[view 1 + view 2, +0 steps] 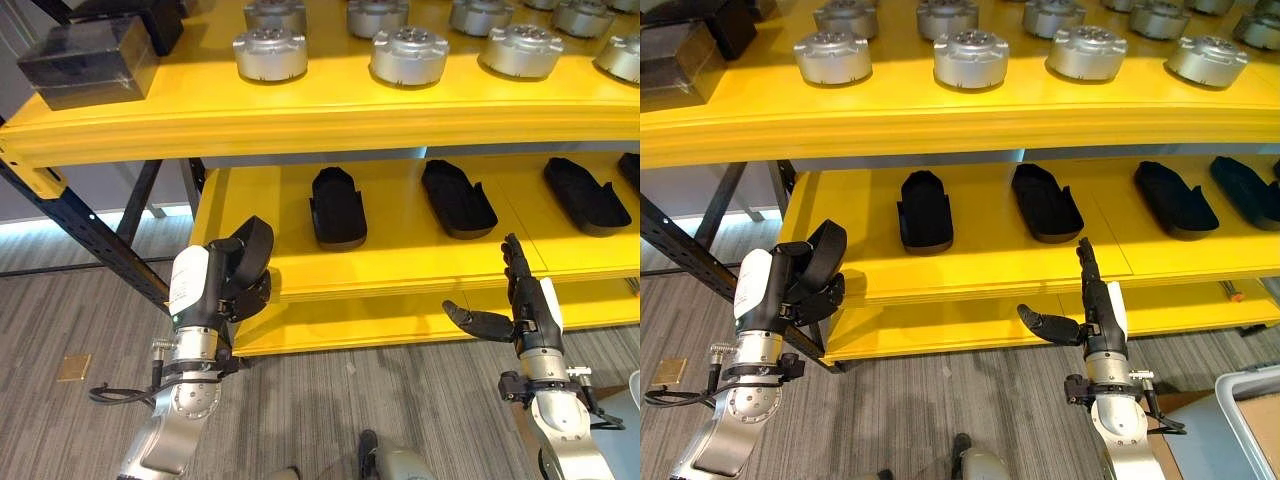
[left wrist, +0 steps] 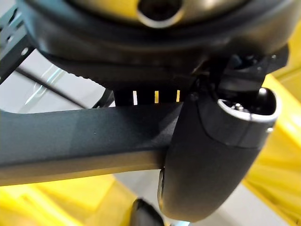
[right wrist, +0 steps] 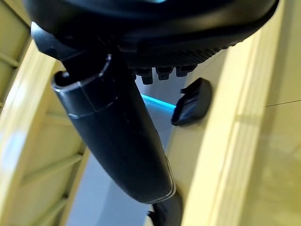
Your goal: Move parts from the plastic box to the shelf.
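Observation:
My left hand [image 1: 222, 288] is raised in front of the left end of the yellow shelf's middle tier [image 1: 400, 268], shut on a black curved part [image 1: 258, 243]. The left wrist view shows that part [image 2: 70, 136] as a dark bar held against the thumb [image 2: 211, 160]. Several more black shoe-shaped parts [image 1: 337, 205] [image 1: 458, 197] [image 1: 585, 195] lie in a row on the middle tier. My right hand [image 1: 522, 300] stands open and holding nothing before the tier's front edge, fingers straight up and thumb out to the left. A corner of the pale plastic box [image 1: 1237, 398] shows at lower right.
The top tier carries several round silver parts [image 1: 408, 55] and, at its left end, dark boxes [image 1: 90, 62]. A dark steel brace [image 1: 80, 225] slants down on the left of the shelf. Grey plank floor lies below.

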